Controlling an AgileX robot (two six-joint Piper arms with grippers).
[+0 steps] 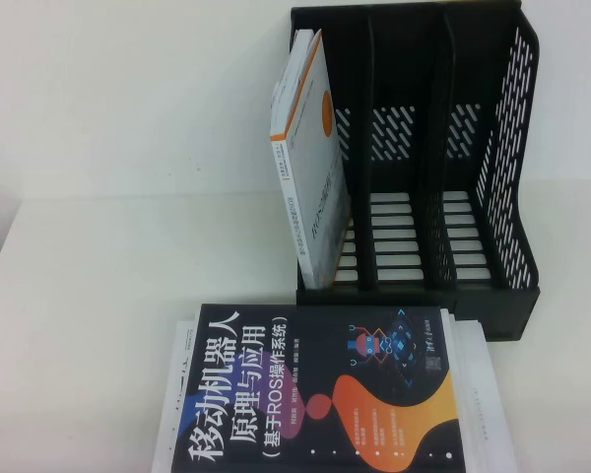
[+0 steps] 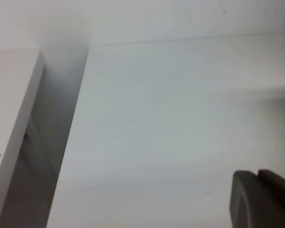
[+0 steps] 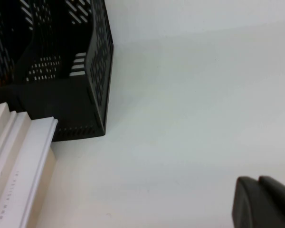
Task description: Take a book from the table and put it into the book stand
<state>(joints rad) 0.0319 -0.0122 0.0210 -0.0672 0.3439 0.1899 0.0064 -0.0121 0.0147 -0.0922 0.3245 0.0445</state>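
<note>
The book (image 1: 320,394), black-navy with a white Chinese title and orange and purple blobs, lies face up on a stack of white books at the front of the table (image 1: 108,266). The black book stand (image 1: 512,148) stands just behind it; its middle and right slots are empty. Neither gripper shows in the high view. My left gripper (image 2: 256,175) hovers over bare table to the left, its fingers together and empty. My right gripper (image 3: 258,180) hovers over bare table to the right of the stand (image 3: 97,71), fingers together and empty.
A white book with an orange circle (image 1: 310,148) stands tilted in the stand's left slot. White books (image 3: 19,161) under the dark book stick out on both sides. The table's left edge meets a gap (image 2: 47,142) beside another white surface (image 2: 9,104).
</note>
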